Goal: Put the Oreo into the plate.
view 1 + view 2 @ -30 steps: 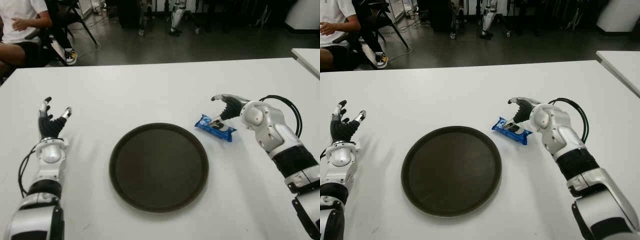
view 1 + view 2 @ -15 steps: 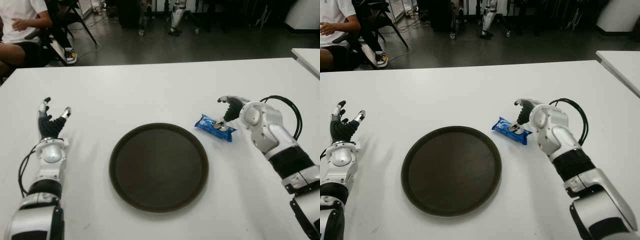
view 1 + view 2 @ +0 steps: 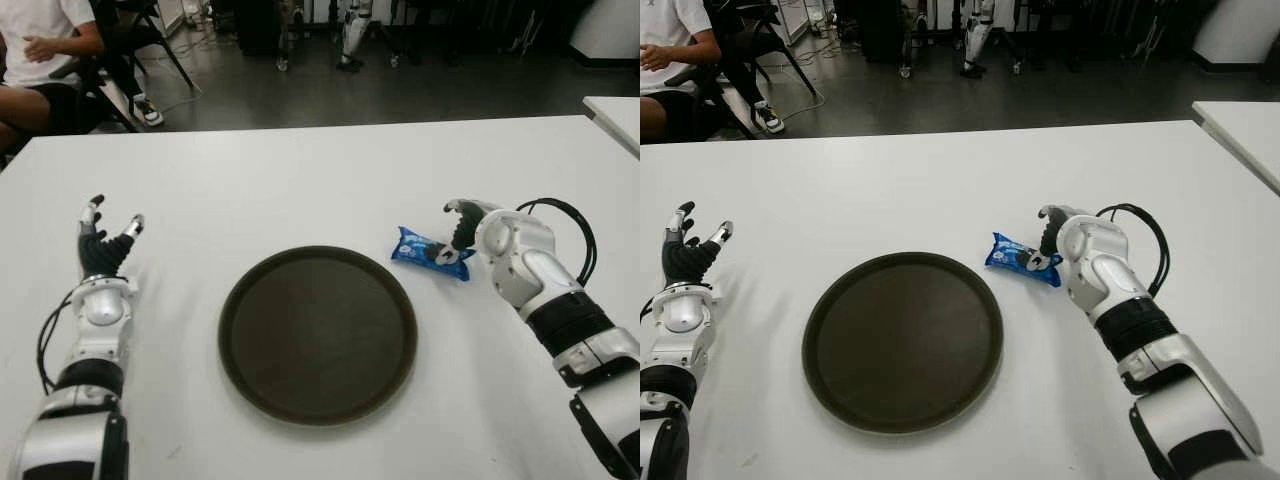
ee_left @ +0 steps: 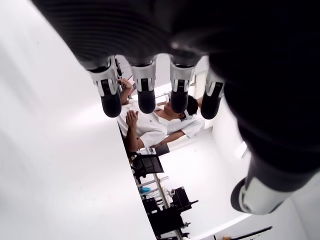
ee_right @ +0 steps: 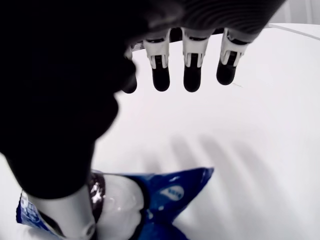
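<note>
Lying beside dark plate (image 3: 317,335): Oreo pack (image 3: 430,253), under right hand (image 3: 462,222).

Blue Oreo packet (image 3: 430,253) with white print — dark brown plate (image 3: 317,334) — white table (image 3: 300,180).

A white table (image 3: 300,180) fronts a dark floor (image 3: 330,95), with a seated person (image 3: 40,60) at far left.
</note>
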{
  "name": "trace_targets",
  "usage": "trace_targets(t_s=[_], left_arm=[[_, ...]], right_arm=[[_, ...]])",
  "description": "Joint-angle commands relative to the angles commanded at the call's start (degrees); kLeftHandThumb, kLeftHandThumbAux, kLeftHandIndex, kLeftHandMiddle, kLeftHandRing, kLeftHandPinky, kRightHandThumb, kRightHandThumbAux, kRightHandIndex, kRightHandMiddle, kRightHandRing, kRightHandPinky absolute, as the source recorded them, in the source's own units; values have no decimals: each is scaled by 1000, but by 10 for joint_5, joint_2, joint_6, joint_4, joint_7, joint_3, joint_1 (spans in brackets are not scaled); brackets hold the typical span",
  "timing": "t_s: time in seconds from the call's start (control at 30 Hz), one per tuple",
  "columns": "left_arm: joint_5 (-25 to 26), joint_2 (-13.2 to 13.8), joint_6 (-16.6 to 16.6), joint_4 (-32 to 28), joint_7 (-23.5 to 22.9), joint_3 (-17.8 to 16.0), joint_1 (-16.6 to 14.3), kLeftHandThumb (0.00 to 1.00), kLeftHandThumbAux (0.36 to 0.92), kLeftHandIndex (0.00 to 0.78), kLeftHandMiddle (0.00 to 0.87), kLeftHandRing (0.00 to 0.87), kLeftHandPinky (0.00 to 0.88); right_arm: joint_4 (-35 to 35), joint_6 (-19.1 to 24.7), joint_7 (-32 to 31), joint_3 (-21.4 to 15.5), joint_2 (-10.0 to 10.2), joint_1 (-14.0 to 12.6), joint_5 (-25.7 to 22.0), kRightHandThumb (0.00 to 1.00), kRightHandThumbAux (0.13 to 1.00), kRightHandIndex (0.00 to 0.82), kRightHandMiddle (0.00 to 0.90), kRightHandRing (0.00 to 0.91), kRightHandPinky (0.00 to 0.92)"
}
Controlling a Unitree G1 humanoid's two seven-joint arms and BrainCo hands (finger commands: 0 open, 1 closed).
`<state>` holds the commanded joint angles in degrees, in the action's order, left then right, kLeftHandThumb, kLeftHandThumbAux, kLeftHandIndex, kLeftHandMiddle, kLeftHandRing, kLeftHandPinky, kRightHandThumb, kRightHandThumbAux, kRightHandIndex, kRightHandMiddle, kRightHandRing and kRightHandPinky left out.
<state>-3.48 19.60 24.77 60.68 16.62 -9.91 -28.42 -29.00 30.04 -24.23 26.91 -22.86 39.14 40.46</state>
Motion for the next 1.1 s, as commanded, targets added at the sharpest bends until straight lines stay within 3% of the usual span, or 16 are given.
trace_targets(t_s=[0.67, 1.1], left_arm=[[-3, -1, -7, -1, 8, -1, 0, 0, 654, 0, 0, 0, 0], [-5, -1, -9, -1, 11, 1, -1, 0, 674, 0, 0, 0, 0]], right_arm=[[-10, -3, -2, 4, 7, 4, 0, 0, 831, 54, 94, 54, 0], [0, -26, -12, 5, 1, 1, -6, 0, 832, 58, 95, 67, 0]])
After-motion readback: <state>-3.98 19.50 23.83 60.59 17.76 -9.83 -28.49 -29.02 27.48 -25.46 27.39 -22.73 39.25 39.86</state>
